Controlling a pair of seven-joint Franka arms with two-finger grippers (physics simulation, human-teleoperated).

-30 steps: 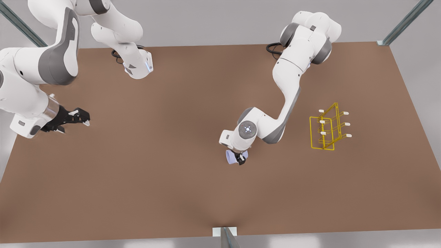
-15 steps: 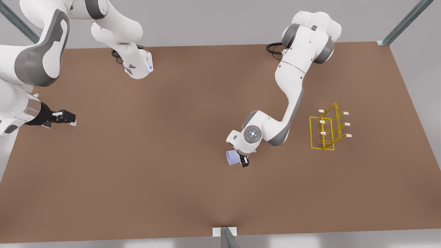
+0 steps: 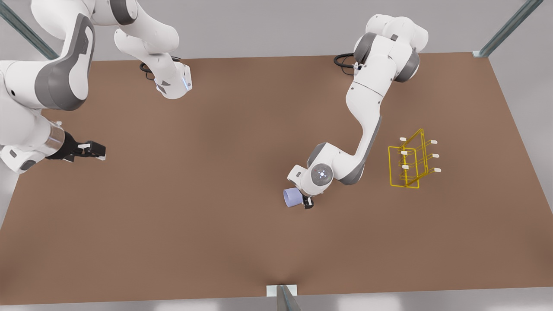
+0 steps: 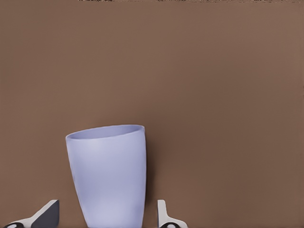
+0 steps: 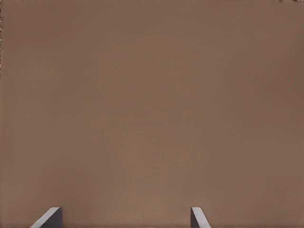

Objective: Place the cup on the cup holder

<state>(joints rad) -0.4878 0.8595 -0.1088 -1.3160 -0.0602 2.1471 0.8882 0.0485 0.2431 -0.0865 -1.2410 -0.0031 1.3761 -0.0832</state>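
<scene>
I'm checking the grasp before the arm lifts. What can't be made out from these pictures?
- Contact: in the left wrist view, the left gripper straddles the cup, with gaps showing; the picture's edge cuts off the fingers.
- In the front view, the arm's wrist covers that gripper and part of the cup.
- The cup holder: its prongs' angles are too small to judge.
- The right gripper waits open at the front view's left.

White glossy arms, grey joint bands, black hands with pale fingertips, a grey wrist disc with a whitish gleam, black base cables.
</scene>
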